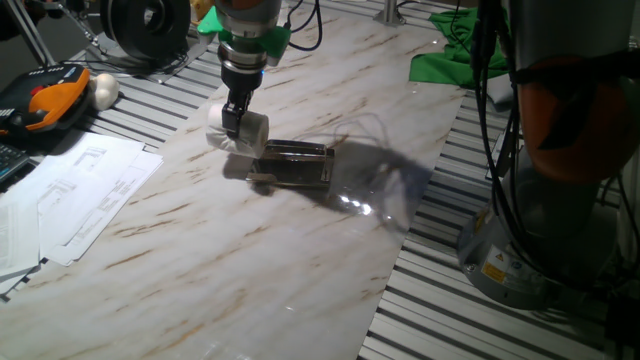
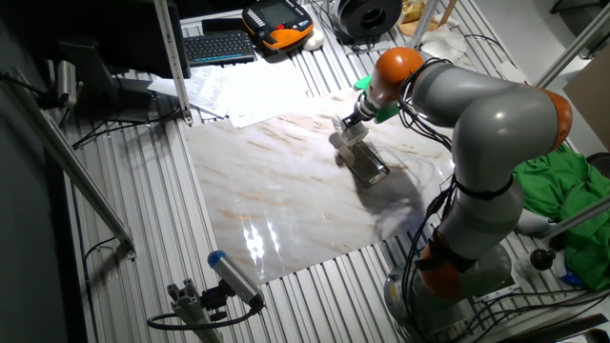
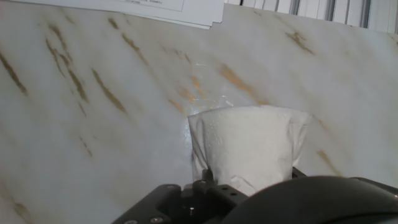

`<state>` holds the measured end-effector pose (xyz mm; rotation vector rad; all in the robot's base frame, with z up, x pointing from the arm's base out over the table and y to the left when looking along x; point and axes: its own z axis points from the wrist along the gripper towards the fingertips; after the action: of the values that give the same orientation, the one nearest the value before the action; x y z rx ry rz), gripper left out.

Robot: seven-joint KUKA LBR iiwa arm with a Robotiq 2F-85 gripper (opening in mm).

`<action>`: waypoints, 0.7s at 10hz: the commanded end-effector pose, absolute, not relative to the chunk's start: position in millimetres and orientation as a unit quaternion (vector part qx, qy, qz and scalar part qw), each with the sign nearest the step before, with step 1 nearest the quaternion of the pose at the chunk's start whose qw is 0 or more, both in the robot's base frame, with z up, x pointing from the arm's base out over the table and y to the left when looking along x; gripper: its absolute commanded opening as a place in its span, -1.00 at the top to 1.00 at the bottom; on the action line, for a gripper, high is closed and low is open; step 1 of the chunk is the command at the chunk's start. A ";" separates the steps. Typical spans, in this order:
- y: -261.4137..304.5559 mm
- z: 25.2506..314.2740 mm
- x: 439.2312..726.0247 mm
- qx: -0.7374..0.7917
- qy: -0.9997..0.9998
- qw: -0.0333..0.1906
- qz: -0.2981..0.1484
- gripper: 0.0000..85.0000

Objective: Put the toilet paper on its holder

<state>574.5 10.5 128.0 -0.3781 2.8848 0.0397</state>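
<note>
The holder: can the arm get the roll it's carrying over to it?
Probably yes. The fingers grip the toilet paper right beside the holder, and nothing stands between them.

White toilet paper point(image 3: 249, 146); chrome holder point(image 1: 297, 163); marbled table point(image 1: 250, 260).

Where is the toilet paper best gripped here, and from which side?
Across its soft curved sides at mid-length, coming from above, as the hand appears to hold it now. That leaves the toilet paper with its ends free for the bar of the holder beside it. The core opening isn't visible.
</note>
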 end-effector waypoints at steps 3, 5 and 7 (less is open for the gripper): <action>12.8 123.6 571.0 -0.129 0.985 0.116 0.010 0.60; 10.9 117.2 566.6 -0.132 0.985 0.115 0.006 0.60; 9.2 117.1 562.6 -0.135 0.985 0.104 0.008 0.60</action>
<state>562.0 9.2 117.4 -0.3983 2.9094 0.0227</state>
